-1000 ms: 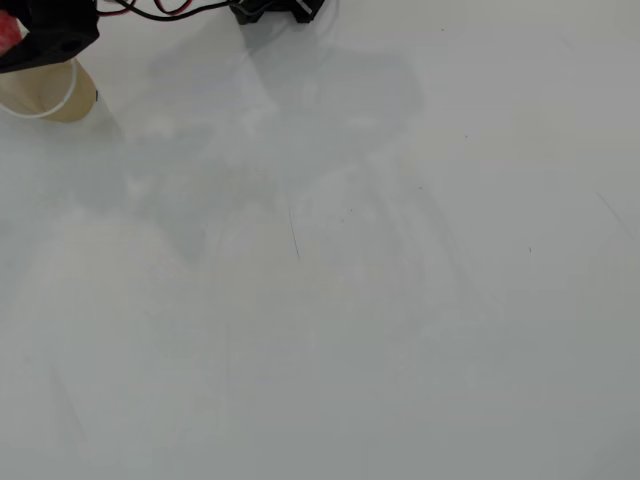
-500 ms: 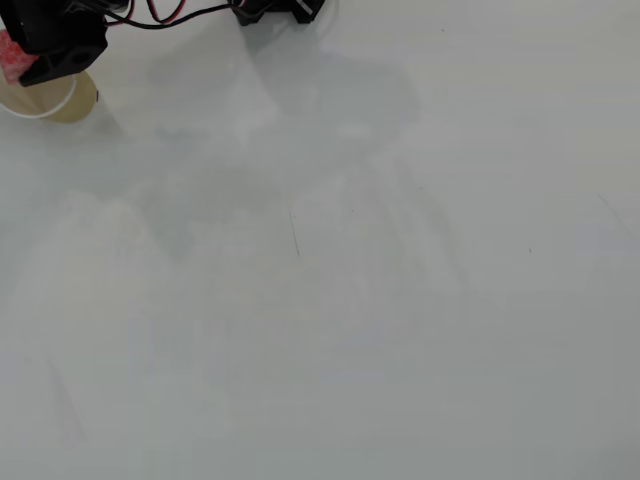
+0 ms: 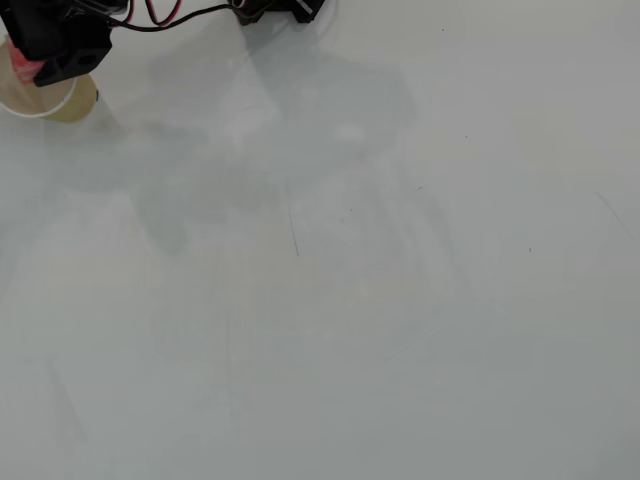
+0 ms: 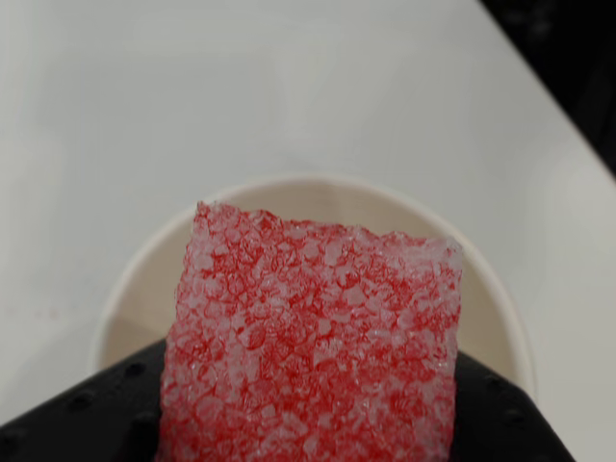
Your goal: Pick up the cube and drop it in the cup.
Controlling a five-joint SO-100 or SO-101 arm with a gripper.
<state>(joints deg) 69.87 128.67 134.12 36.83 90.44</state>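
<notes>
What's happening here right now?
The gripper holds the red cube right above the cup, at the top left corner of the overhead view. In the wrist view the cube sits over the cup's open mouth, not yet dropped. The rest of the white table shows nothing else.

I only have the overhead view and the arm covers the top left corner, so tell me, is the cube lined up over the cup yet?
Observer: Yes. In the wrist view the cube sits directly above the cup's round opening.
Operator: Is it still gripped?
Observer: It rests against the black gripper at the bottom edge; I cannot see the fingers themselves.
Operator: Anything already in the cup?
Observer: The visible inside looks empty, though the cube hides most of it.
</notes>
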